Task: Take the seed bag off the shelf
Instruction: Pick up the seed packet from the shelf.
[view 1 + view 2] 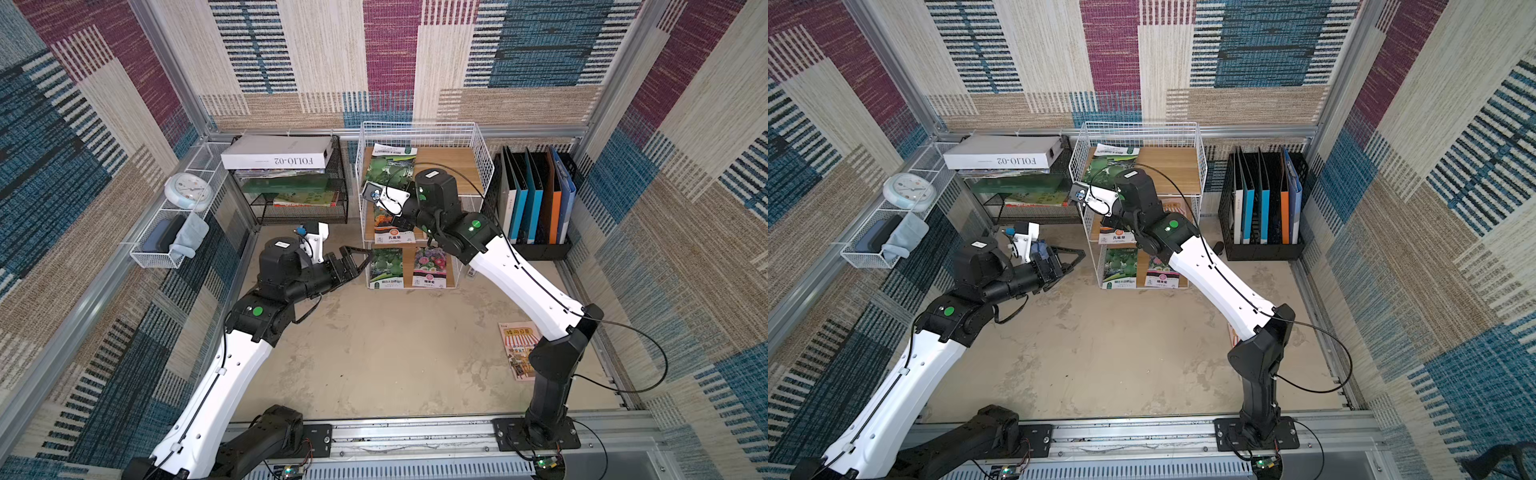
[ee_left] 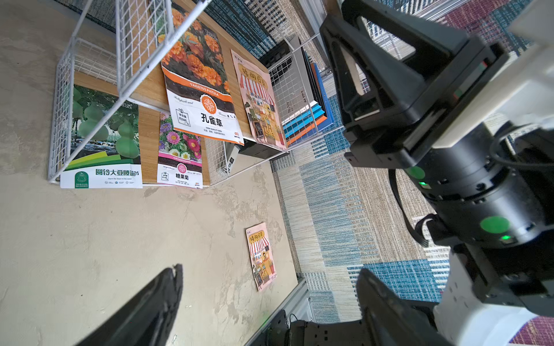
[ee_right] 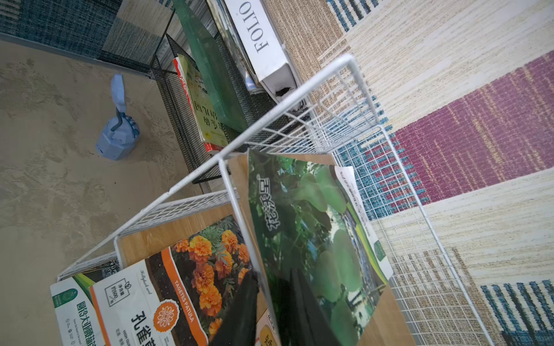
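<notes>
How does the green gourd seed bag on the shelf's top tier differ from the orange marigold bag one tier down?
The green gourd seed bag lies on the top board, the orange marigold bag on the middle one. The green bag shows gourds and leaves; the marigold bag shows orange blooms and a white label. The right end effector straddles the green bag's edge; none grips the marigold bag. Both are flat packets on the shelf.

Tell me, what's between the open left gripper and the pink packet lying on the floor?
Nothing, only bare floor between the left gripper and the pink packet, as a top view shows.
</notes>
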Robot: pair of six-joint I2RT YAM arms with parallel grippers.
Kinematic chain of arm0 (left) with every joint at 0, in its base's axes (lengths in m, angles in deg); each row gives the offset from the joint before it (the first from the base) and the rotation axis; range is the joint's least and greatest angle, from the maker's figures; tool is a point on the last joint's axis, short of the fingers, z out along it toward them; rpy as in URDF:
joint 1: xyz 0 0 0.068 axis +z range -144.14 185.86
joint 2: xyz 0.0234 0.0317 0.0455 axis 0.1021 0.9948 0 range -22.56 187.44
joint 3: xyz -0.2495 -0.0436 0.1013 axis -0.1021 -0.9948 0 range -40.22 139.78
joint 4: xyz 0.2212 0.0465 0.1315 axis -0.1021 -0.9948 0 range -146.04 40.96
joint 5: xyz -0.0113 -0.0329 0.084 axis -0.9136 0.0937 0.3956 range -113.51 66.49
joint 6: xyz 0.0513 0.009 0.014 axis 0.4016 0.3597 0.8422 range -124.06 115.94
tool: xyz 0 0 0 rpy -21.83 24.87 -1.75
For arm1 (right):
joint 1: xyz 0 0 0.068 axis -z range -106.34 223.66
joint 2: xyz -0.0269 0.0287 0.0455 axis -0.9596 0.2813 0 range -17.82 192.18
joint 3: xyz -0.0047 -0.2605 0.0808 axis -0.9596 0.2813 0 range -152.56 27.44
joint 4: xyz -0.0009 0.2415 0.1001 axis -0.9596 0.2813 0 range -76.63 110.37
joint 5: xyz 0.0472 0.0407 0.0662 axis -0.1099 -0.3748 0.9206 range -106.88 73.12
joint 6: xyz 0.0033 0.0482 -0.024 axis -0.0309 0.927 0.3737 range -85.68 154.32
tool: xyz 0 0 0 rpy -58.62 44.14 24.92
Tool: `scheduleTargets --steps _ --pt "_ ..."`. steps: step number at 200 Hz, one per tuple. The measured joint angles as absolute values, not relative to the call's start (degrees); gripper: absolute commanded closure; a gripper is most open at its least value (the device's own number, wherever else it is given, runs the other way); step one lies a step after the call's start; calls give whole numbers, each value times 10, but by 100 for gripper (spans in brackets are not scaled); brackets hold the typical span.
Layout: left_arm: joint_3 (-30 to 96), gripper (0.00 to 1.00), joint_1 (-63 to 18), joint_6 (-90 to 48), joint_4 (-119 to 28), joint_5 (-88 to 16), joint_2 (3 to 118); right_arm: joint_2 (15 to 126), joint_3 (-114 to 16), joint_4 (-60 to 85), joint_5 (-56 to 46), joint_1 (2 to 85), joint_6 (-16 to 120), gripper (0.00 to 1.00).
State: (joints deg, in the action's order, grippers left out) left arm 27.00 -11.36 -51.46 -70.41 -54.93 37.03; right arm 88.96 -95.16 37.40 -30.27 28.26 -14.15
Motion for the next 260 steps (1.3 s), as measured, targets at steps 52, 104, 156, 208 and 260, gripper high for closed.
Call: scheduleTargets --steps 52,104,156,208,260 --pt "271 6 -114 -516 -703 -550 368 862 -907 346 -304 280 -137 100" --pt "305 4 -114 -518 -701 -565 374 847 -891 345 -305 276 -137 100" --pt "378 1 -109 -516 -700 -597 421 784 -827 351 -290 269 -137 100" --pt "413 1 -88 -534 -688 -615 467 723 -761 349 -267 269 -137 100" --pt "423 1 -76 -590 -620 -644 515 698 -728 351 -221 269 -135 100"
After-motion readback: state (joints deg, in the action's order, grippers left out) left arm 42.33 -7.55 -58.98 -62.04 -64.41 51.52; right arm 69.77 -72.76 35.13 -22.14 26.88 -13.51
